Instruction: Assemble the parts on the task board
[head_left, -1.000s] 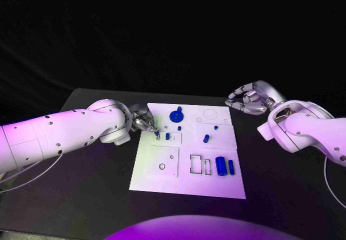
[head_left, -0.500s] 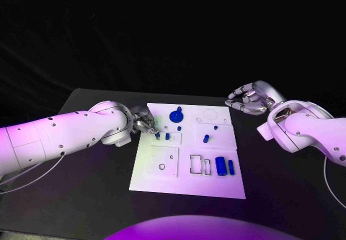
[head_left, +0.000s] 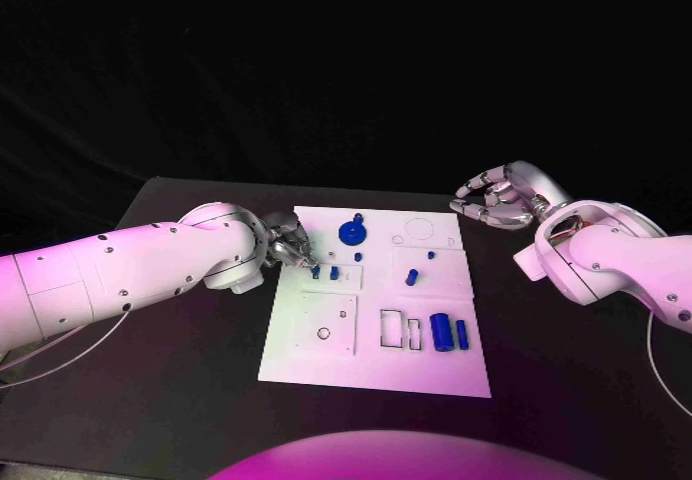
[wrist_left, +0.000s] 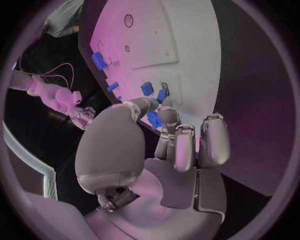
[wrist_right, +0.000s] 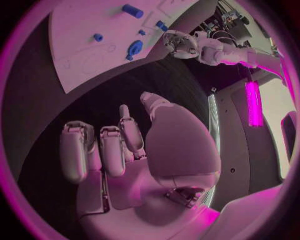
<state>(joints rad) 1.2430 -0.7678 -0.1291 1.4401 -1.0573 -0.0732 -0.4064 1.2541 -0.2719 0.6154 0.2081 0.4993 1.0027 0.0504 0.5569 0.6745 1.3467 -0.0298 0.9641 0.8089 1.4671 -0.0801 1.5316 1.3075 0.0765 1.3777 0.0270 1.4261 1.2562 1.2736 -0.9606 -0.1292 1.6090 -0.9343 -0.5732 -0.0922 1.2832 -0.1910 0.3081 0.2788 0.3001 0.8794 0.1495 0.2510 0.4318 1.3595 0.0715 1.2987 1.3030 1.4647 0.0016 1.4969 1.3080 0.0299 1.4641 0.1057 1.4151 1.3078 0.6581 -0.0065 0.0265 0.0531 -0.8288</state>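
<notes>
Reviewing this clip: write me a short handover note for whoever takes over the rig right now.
Left hand: fingertips down at the left edge of the white task board, at the small blue pieces there; whether it grips one cannot be told.
Right hand: fingers curled on nothing, off the board's far right corner.
On the board: blue round disc near the far edge, blue peg mid-board, blue cylinder and thin blue bar near right.
Left: several outlined slots look unfilled; assembly unfinished.

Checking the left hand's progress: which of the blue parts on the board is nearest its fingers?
The small blue part at the task board's left edge, right at the left hand's fingertips; the other blue parts lie farther right.
</notes>
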